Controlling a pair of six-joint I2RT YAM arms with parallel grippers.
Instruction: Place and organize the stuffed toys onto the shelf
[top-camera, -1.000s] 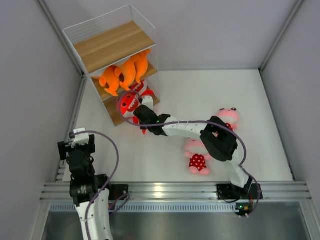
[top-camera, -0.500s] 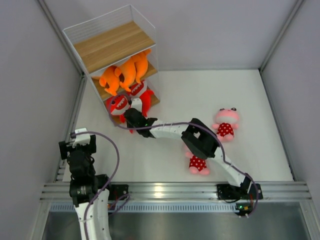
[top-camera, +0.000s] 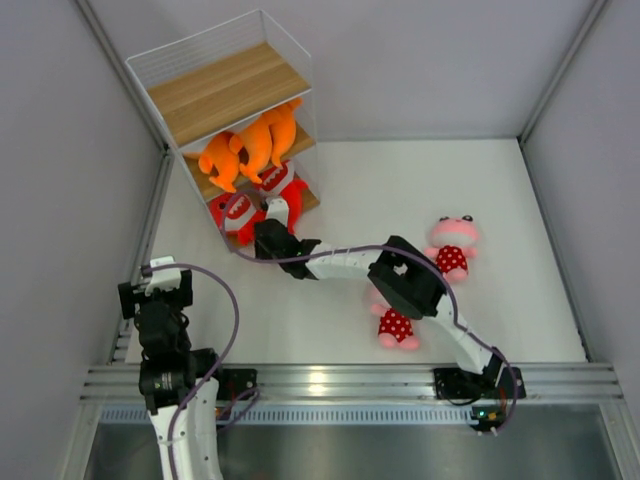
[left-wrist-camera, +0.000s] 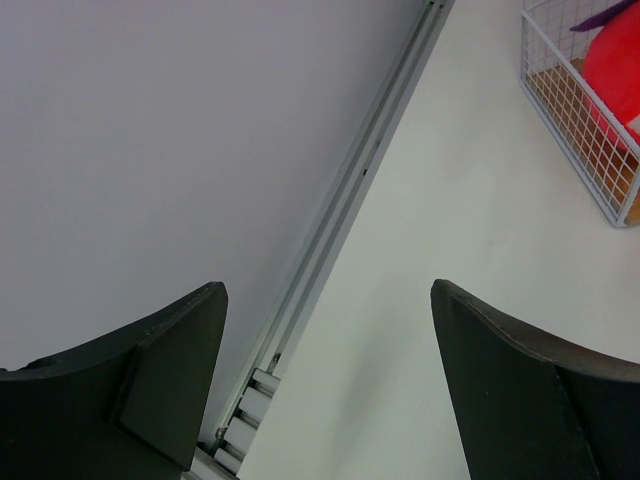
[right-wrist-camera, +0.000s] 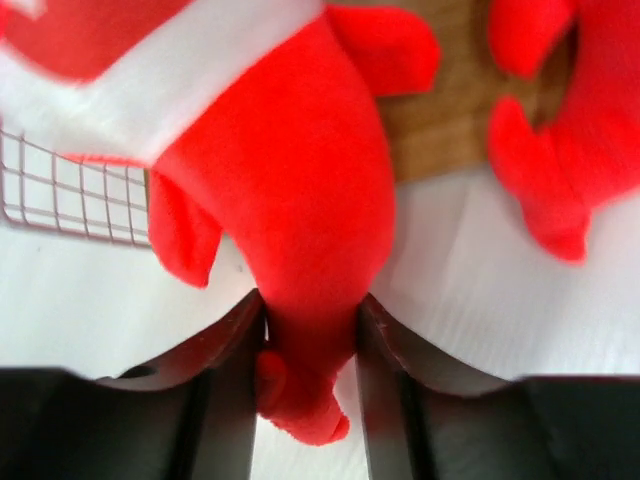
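The shelf (top-camera: 225, 90) stands at the back left. Three orange sharks (top-camera: 245, 148) lie on its middle board. My right gripper (top-camera: 264, 236) reaches to the shelf's front and is shut on the tail of a red shark (top-camera: 232, 212), whose head rests on the bottom board. In the right wrist view the gripper (right-wrist-camera: 308, 340) squeezes that shark (right-wrist-camera: 290, 200), and a second red shark (right-wrist-camera: 560, 150) lies to its right on the board (right-wrist-camera: 450, 110). Two pink animals in polka-dot dresses lie on the table: one (top-camera: 452, 240) at right, one (top-camera: 395, 322) partly under my right arm. My left gripper (top-camera: 155, 290) is open and empty.
The left wrist view shows its open gripper (left-wrist-camera: 325, 380) over the white table by the left wall rail (left-wrist-camera: 330, 240), with the shelf's wire corner (left-wrist-camera: 580, 130) and a red toy (left-wrist-camera: 615, 60) at top right. Grey walls enclose the table; a metal rail runs along the near edge.
My right gripper has moved the red shark a little left and down, at the shelf's bottom board. The left arm has not moved.
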